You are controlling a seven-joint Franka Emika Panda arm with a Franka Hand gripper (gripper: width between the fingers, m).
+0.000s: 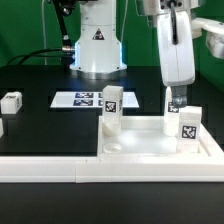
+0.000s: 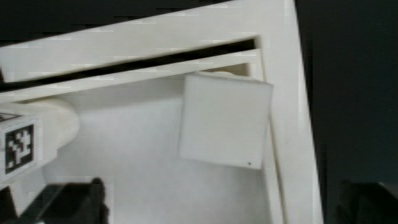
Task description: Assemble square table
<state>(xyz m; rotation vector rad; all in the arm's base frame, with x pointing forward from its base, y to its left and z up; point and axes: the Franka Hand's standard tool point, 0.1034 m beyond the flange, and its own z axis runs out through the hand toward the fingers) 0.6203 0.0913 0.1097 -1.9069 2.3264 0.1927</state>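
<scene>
A leg block (image 1: 187, 128) crowds the gripper (image 1: 176, 102); toward the second leg block (image 1: 111, 110), the tray floor (image 1: 145, 141) seems open.

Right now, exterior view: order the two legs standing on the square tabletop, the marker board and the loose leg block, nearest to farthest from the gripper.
From the gripper:
1. Leg at the view's right, on the tabletop, just below it.
2. Leg at the view's left, on the tabletop's other corner.
3. Marker board, further left.
4. Loose leg block, far left.
</scene>
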